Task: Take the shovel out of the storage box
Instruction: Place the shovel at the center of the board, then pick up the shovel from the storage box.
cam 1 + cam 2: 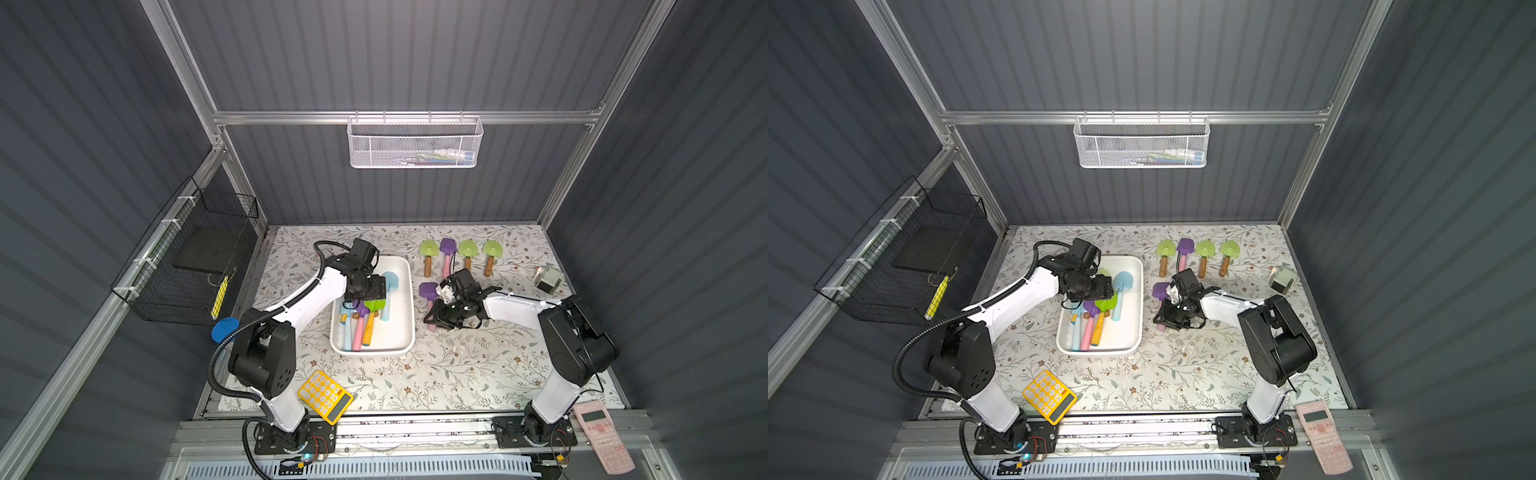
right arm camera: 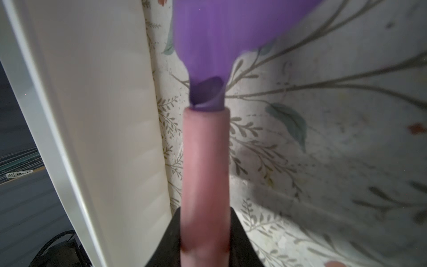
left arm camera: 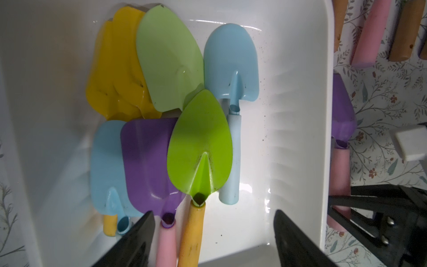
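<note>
The white storage box (image 1: 405, 299) sits mid-table and holds several toy shovels. On top of the pile lies a green-bladed one with a yellow handle (image 3: 199, 148), between a purple one with a pink handle (image 3: 147, 161) and a light blue one (image 3: 231, 64). My left gripper (image 3: 213, 212) hangs open over the handle end of the pile, its fingers either side of the pink and yellow handles, touching nothing. Just right of the box, my right gripper (image 2: 205, 219) is shut on the pink handle of a purple shovel (image 1: 428, 289), low over the mat.
Several shovels (image 1: 467, 249) lie in a row at the back right. A small white-green block (image 1: 548, 279) sits far right. A yellow calculator (image 1: 325, 397) and a pink calculator (image 1: 604, 436) lie at the front. A black wire basket (image 1: 187, 257) and a white mesh basket (image 1: 414, 141) hang on the walls.
</note>
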